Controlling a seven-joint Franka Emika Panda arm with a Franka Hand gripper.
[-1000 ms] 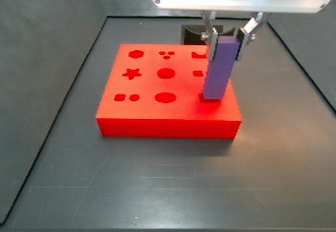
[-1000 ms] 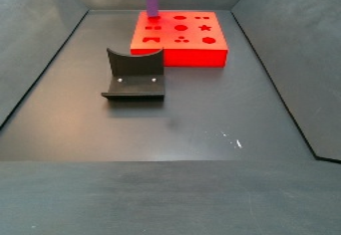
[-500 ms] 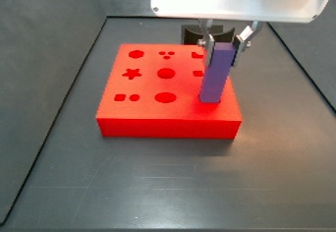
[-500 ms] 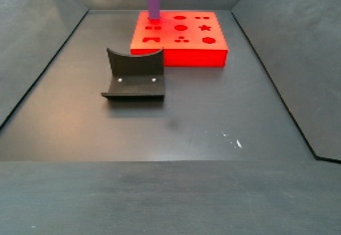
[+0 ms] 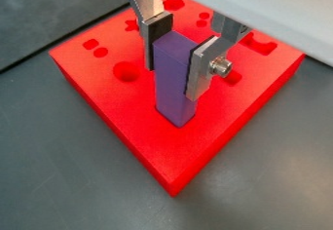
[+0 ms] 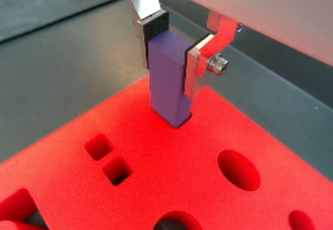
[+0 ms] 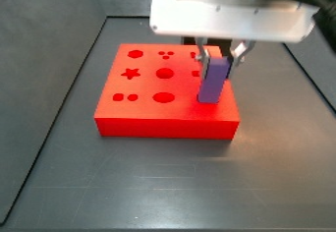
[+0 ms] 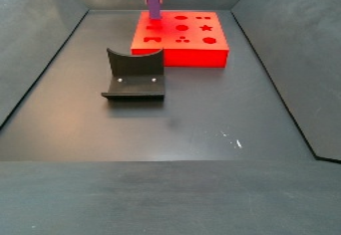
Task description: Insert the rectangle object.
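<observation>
Over the red block (image 7: pixel 168 91) you have the gripper (image 7: pixel 219 52), sitting near the block's edge on the side away from the star hole (image 7: pixel 132 75). Its two silver fingers (image 5: pixel 205 63) are clamped on the upper part of the bar (image 5: pixel 176 76), one plate on each side; both wrist views show the dark pads pressed flat against the purple-blue surface. The bar (image 6: pixel 172 81) stands upright, lower end down in the block's top face (image 6: pixel 156 171). You can see the foot of the bar meeting the red surface in both wrist views, but whether it sits inside a slot or only rests on the face cannot be told from the contact line alone. In a side view the bar (image 7: pixel 214 79) shows only a short length above the block, with the gripper body low over it.

Round and square holes (image 6: pixel 109 159) lie open in the block beside the bar, none touching it. In a side view the block (image 8: pixel 182 40) sits at the far end of the dark floor (image 8: pixel 200 119), with the bar (image 8: pixel 155 2) rising from its far corner. A dark grey curved piece (image 8: pixel 135 76) stands on the floor a short way from the block, nearer the camera, untouched by the gripper.
</observation>
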